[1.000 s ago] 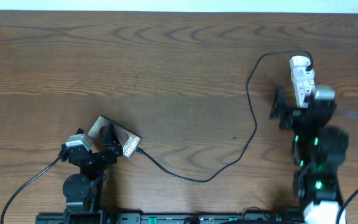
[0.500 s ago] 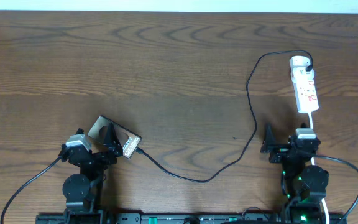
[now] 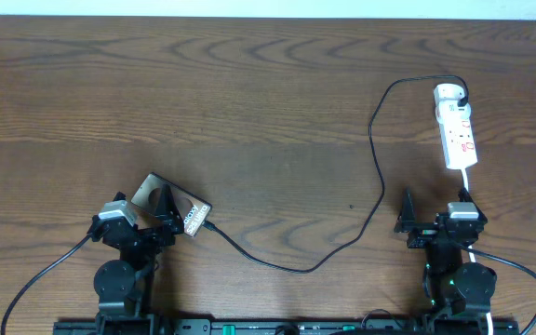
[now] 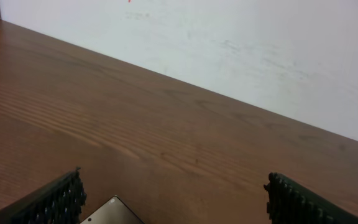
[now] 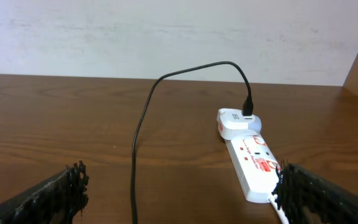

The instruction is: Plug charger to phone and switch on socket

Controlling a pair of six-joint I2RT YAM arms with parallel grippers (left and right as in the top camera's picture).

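Black-fingered and spread wide, the left gripper is hovering well above the small flat dark phone. The long thin black charger cable is meeting the phone's 4 o'clock edge. The right gripper, equally spread and holding nothing, is facing the narrow white power-strip socket. The socket is lying at its 12 o'clock, long axis running 12-to-6, and this gripper is sitting far nearer to it than the left one.

My place looks like a plain lab room: a wood-grain surface, a bare white wall at 12 o'clock.
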